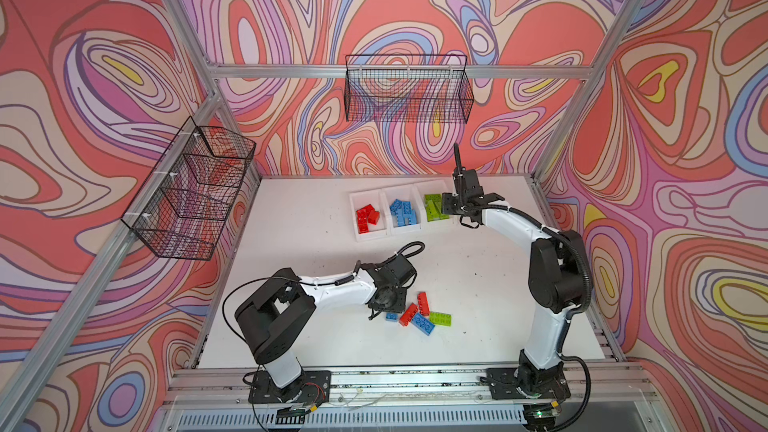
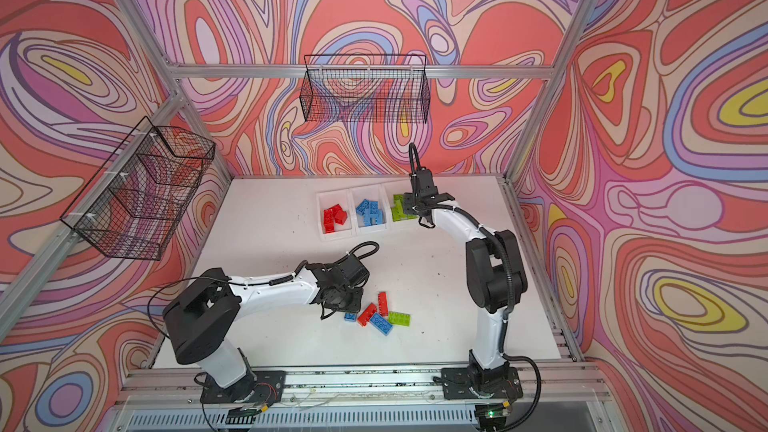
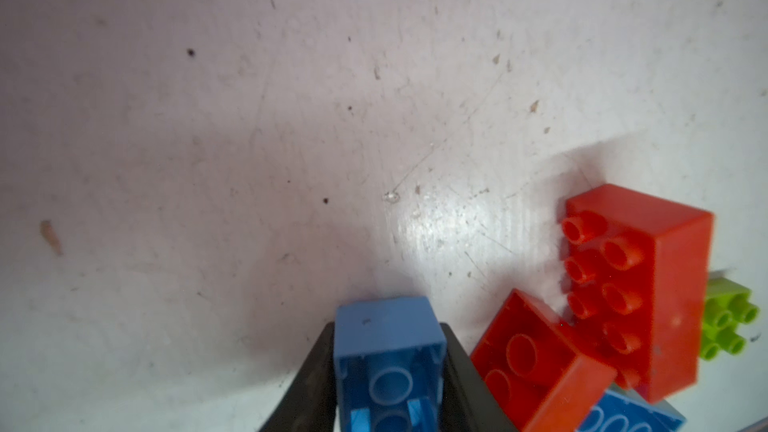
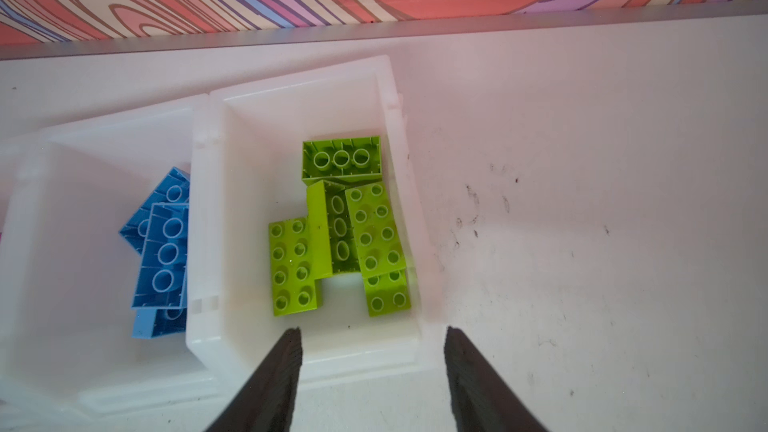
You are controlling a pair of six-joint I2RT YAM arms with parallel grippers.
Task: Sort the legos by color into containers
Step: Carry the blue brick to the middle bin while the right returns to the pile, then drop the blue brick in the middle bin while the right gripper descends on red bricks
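A: Where do we stand with the sorting?

B: We are mid-pick. Our left hand (image 3: 388,328) is clenched on a small blue brick (image 3: 390,384), one finger flat against each side, at the edge of the loose pile on the surface (image 3: 249,118). We cannot tell whether the brick has left the surface.

A: And our right hand (image 4: 372,332)?

B: It is released and empty, hovering over the near rim of the green container (image 4: 249,160), which holds only green bricks (image 4: 295,268).

A: What does our next move call for?

B: As we judge it, a straight lift, since the red bricks (image 3: 648,284) lie just beside the hand. Then we carry the brick to the middle container (image 1: 405,232), where the blue ones lie, and let go above it. After that we have the reds, a long blue brick (image 1: 423,323) and a green brick (image 1: 440,317) left to sort.
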